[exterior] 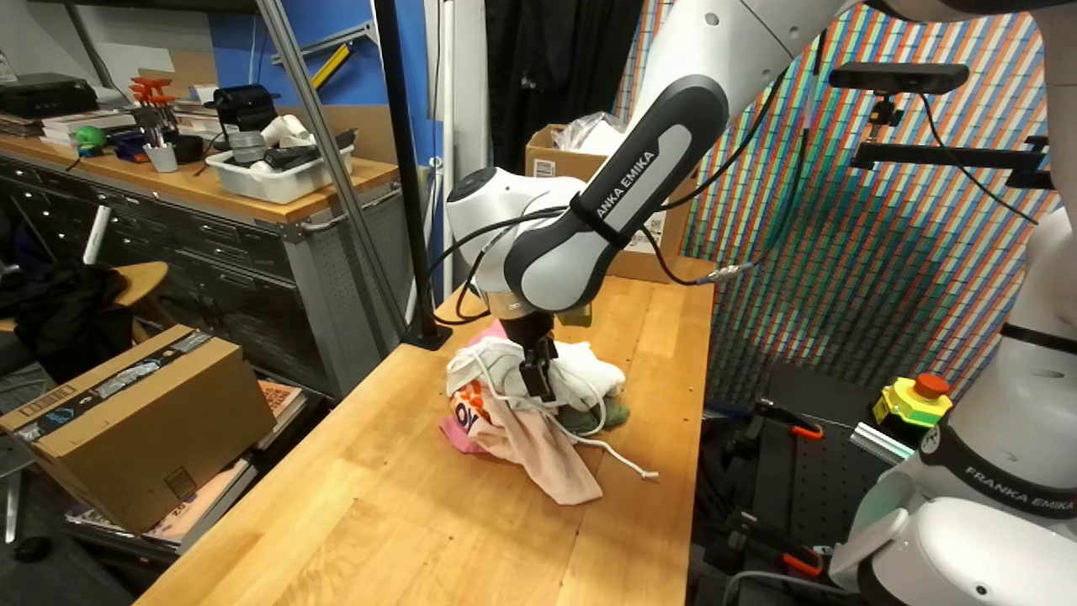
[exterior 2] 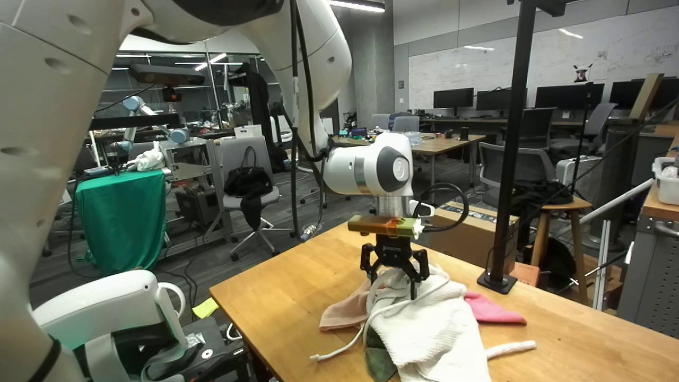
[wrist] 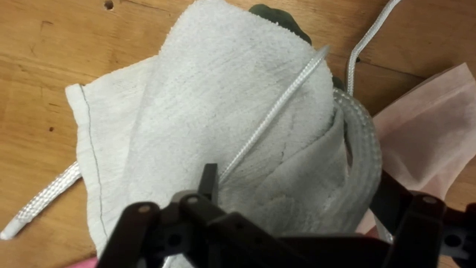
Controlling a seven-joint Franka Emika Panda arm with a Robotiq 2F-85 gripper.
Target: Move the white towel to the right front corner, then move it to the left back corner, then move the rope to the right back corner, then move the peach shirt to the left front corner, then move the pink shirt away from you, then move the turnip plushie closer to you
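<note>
The white towel [wrist: 215,96] lies bunched on top of a heap on the table. Over and around it runs the rope [wrist: 271,108], its ends trailing onto the wood. From beneath, the peach shirt [exterior: 555,463] spreads out, with orange and dark lettering on its fabric. Edges of the pink shirt [exterior 2: 493,309] stick out below everything. Dark green leaves of the turnip plushie [exterior 2: 377,361] peek from under the towel; its body is hidden. My gripper [wrist: 299,193] points down into the heap, open, its fingers [wrist: 209,180] either side of folded towel and thick rope.
A black post base [exterior 2: 497,282] is fixed at the table's edge. A cardboard box [exterior: 660,252] stands at the table's far end. Bare wood of the table [exterior: 404,513] shows around the heap.
</note>
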